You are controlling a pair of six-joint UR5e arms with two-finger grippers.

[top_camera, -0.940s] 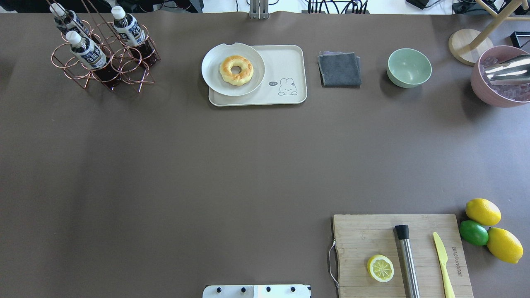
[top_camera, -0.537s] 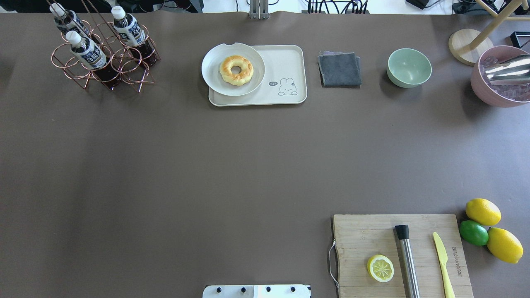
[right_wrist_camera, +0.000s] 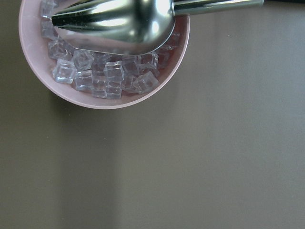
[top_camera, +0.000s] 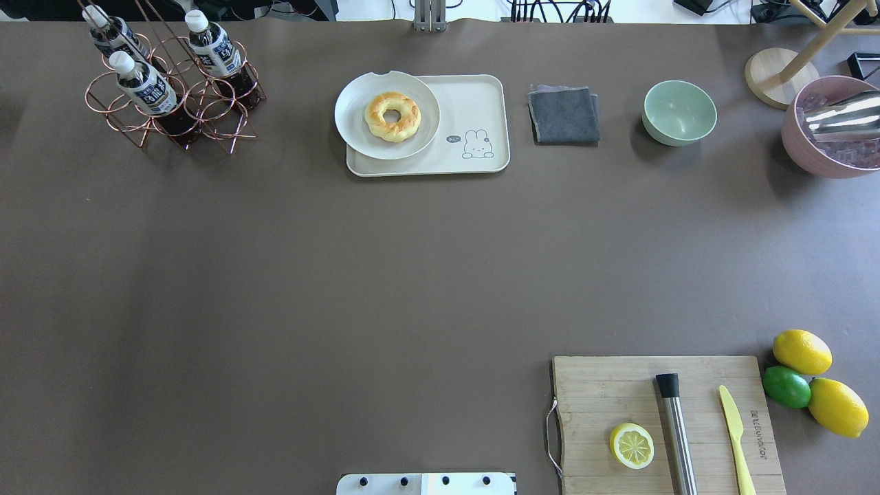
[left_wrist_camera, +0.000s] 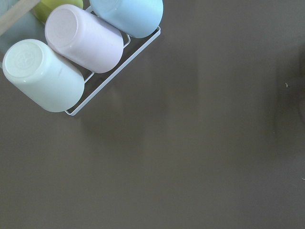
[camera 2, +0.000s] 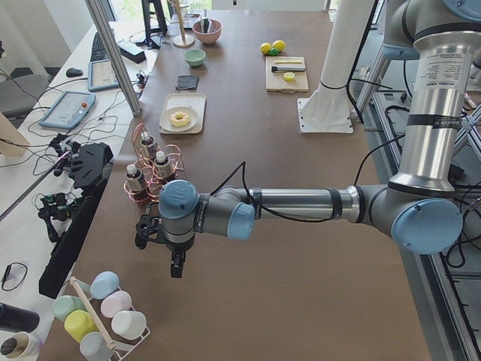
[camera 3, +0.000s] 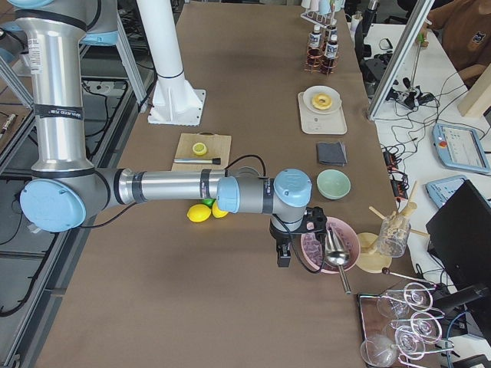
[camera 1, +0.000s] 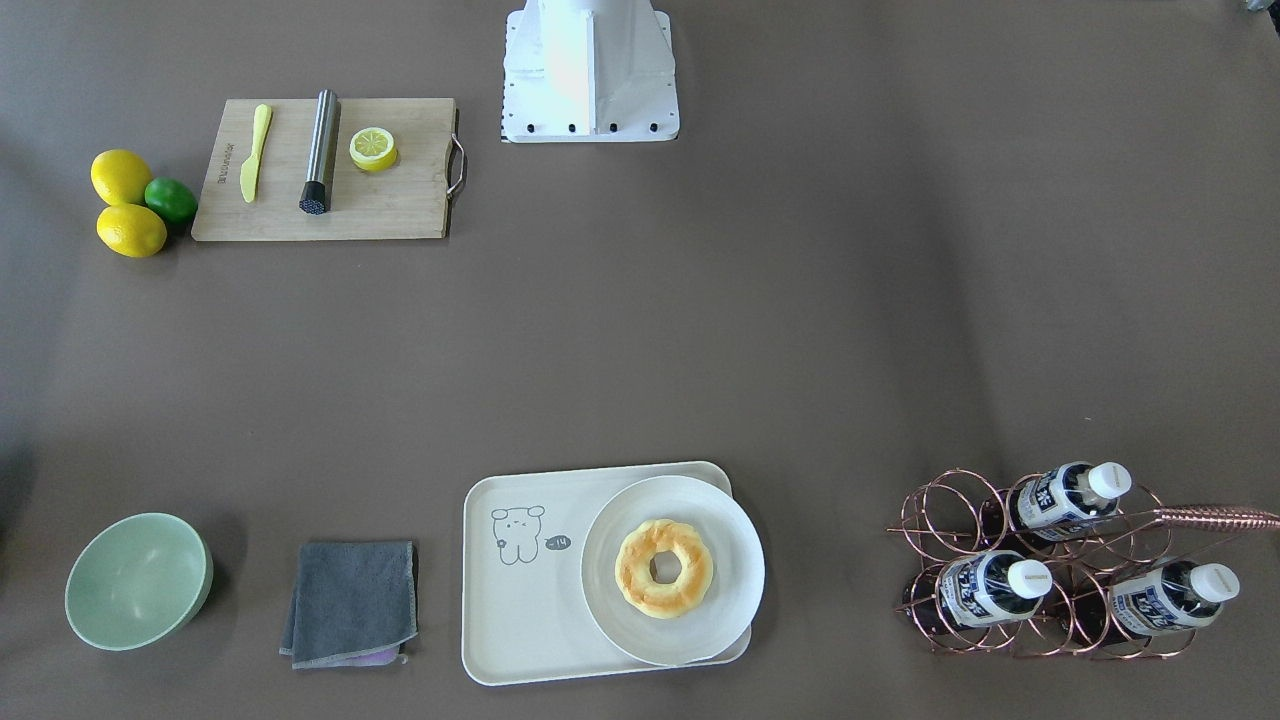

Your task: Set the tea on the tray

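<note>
Just beyond the left pincer (camera 2: 176, 265), three small clear plastic tea bottles (top_camera: 146, 88) with white caps stand in a copper wire rack (top_camera: 213, 113); farther along the desk (top_camera: 344, 275) lies the cream rectangular plastic tray (top_camera: 474, 103). Whether either pincer is clenched cannot be told; the right pincer (camera 3: 282, 257) hangs beside a pink ice bowl (right_wrist_camera: 113, 106).

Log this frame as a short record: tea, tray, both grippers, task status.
tea: three tea bottles, all standing in the wire rack
tray: tray holds a plate with a donut; bear side bare
left gripper: left gripper above bare table near the cups; open or shut cannot be told
right gripper: right gripper beside the ice bowl; cannot be told
status: no bottle on tray yet
</note>
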